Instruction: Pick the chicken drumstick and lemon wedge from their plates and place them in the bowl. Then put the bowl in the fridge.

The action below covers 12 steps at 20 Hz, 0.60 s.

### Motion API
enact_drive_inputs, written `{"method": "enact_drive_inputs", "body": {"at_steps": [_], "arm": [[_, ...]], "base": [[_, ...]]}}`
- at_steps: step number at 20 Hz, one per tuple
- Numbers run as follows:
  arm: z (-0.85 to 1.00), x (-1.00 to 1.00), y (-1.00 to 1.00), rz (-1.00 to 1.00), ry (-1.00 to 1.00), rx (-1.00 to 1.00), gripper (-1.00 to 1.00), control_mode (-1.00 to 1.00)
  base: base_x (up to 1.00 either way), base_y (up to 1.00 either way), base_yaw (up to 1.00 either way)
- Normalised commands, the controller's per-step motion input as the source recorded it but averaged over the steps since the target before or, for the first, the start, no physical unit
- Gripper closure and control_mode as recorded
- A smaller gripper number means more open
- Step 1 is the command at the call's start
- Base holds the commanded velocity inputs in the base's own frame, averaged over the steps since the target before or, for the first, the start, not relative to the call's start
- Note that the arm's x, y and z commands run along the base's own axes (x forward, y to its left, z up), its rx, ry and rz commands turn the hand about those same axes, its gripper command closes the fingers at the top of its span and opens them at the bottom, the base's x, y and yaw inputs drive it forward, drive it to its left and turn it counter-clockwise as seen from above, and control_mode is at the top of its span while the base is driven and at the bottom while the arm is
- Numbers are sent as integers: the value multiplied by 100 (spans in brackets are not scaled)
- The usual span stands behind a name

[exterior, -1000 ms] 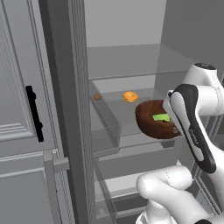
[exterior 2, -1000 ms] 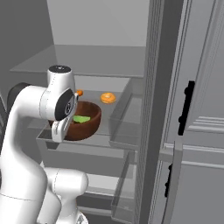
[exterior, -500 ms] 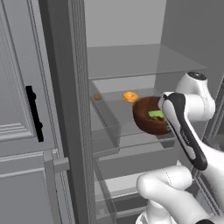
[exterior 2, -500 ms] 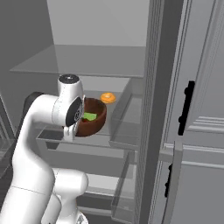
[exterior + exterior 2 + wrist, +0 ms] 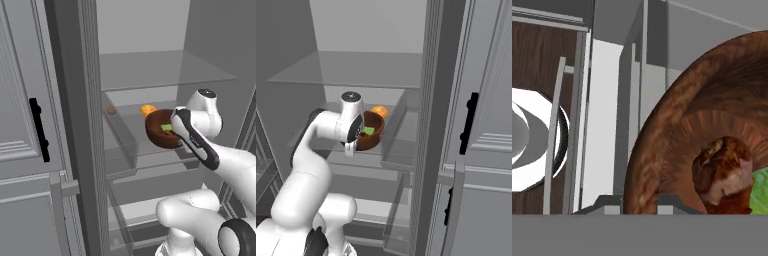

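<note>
The dark wooden bowl (image 5: pixel 159 132) hangs tilted inside the open fridge (image 5: pixel 165 70), just over a glass shelf. My gripper (image 5: pixel 639 202) is shut on the bowl's rim (image 5: pixel 662 135). The reddish-brown chicken drumstick (image 5: pixel 722 170) lies inside the bowl, with the lime-coloured lemon wedge (image 5: pixel 760 192) beside it. The wedge (image 5: pixel 166 128) peeks over the rim in the left base view. From the right base view, the bowl (image 5: pixel 372 139) and wedge (image 5: pixel 368 131) sit right in front of my wrist.
An orange item (image 5: pixel 148 109) (image 5: pixel 380 110) rests on the shelf just behind the bowl, and a small brown item (image 5: pixel 111 111) lies farther left. The grey cabinet door with its black handle (image 5: pixel 39 130) (image 5: pixel 468 122) beside the fridge is closed. A clear drawer wall (image 5: pixel 398 145) borders the shelf.
The arm has carried the bowl forward and deeper into the fridge, closer to the orange item. The grip on the rim has stayed the same.
</note>
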Motion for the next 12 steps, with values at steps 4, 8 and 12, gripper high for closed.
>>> {"method": "enact_drive_inputs", "body": {"at_steps": [4,8,12], "arm": [[-51,68,-2,2,0,0,100,-100],[-32,65,0,2,0,0,100,-100],[-18,72,0,1,0,0,100,-100]], "base": [[0,0,0],[0,0,0],[0,0,0]]}}
